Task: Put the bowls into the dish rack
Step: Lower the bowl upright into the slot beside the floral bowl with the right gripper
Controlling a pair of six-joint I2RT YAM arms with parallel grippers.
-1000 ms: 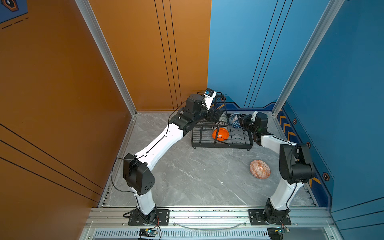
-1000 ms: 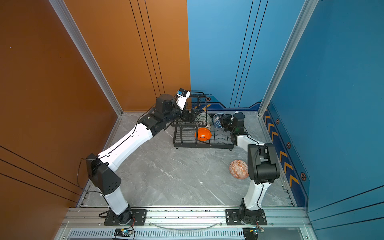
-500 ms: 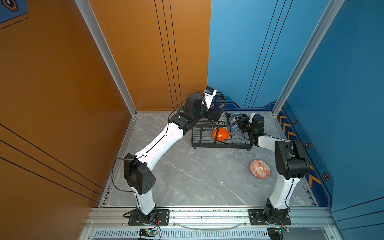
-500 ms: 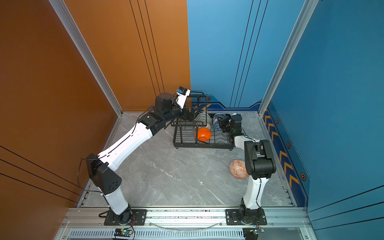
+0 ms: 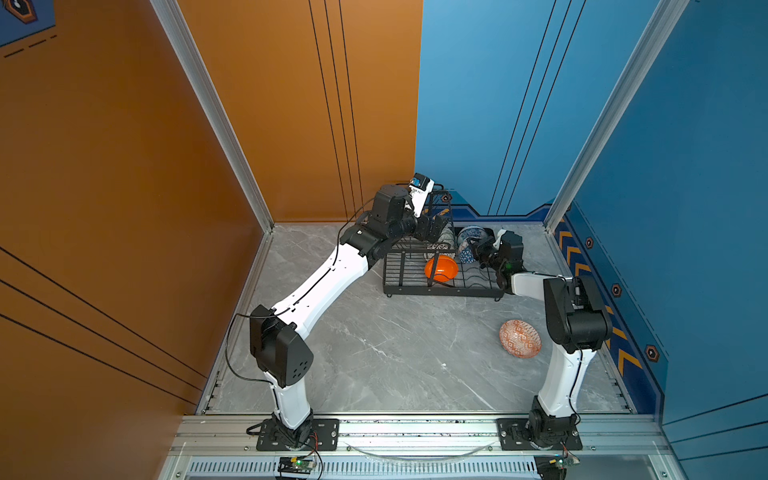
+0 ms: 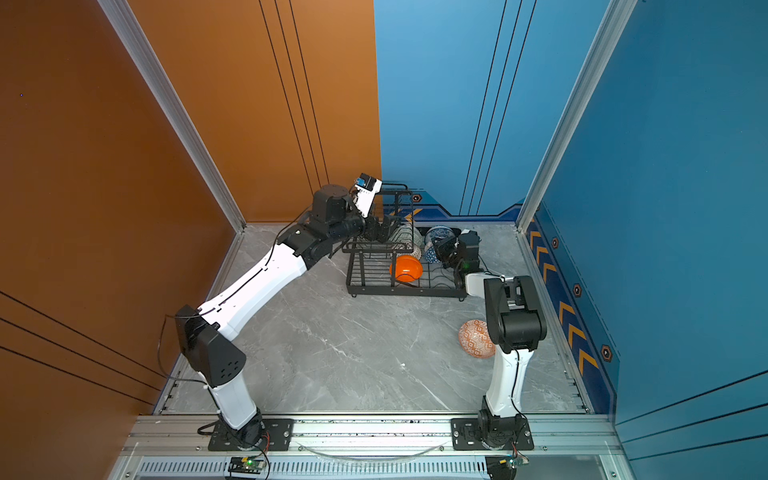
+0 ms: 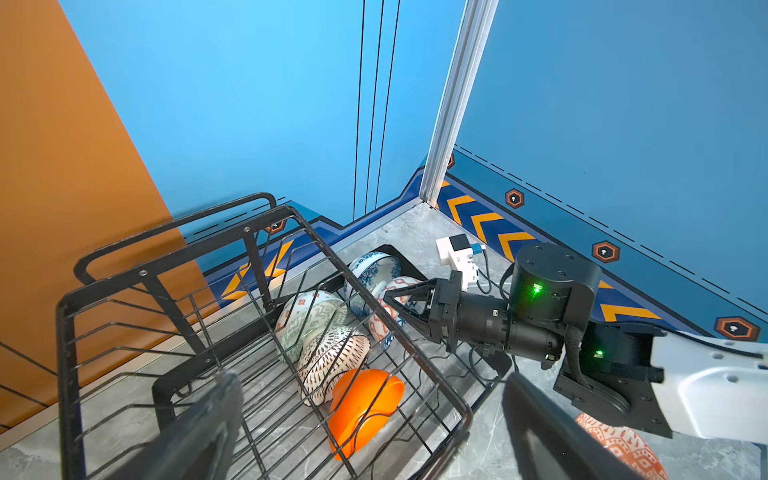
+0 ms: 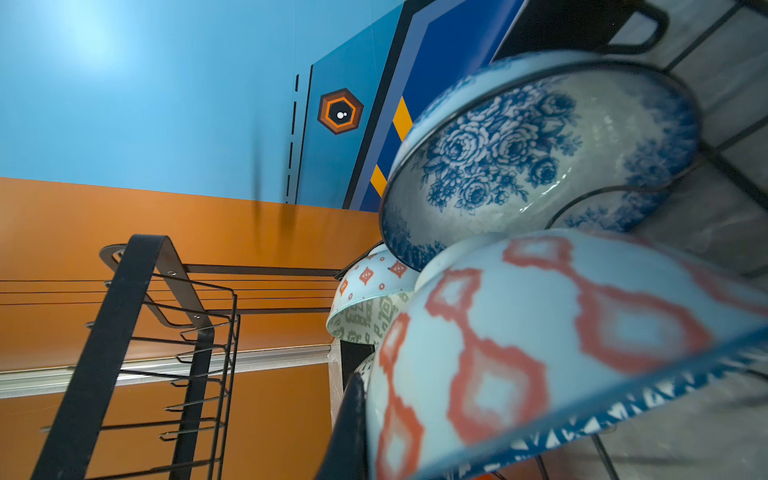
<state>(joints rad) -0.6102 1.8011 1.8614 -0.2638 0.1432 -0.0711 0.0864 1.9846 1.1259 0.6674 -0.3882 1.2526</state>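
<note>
So, table (image 5: 374, 353): grey marble-look top; orange wall (image 5: 124, 208) on left, blue walls (image 5: 498, 104) at back & right.
Dish rack (image 5: 440, 291): black wire, at far end of table nr back wall; flat base tray (image 5: 403, 276) w/ raised upper basket (image 7: 143, 273) over its left part.
Left gripper (image 5: 432, 227): hovers over upper basket, fingers (image 7: 208, 415) spread wide apart.
Right gripper (image 7: 386, 296): at rack's right end, fingers pressed together to a point, tip right by blue-triangle bowl (image 8: 540, 340); can't tell if touching.
Orange-red bowl (image 5: 520, 338): alone on table at right, patterned inside up, well apart from rack.
Orange bowl (image 5: 441, 268): on edge in base tray, front-ctr.
Blue-floral bowl (image 8: 540, 145): on edge at tray's back right, inside facing rack's right end.
Blue-triangle bowl: red diamonds, blue rim band; on edge just in front of floral bowl.
Pale-green bowl (image 7: 311, 320) & dark-lattice bowl (image 7: 332, 361): on edge under upper basket, side by side; lattice one next to orange bowl.
</note>
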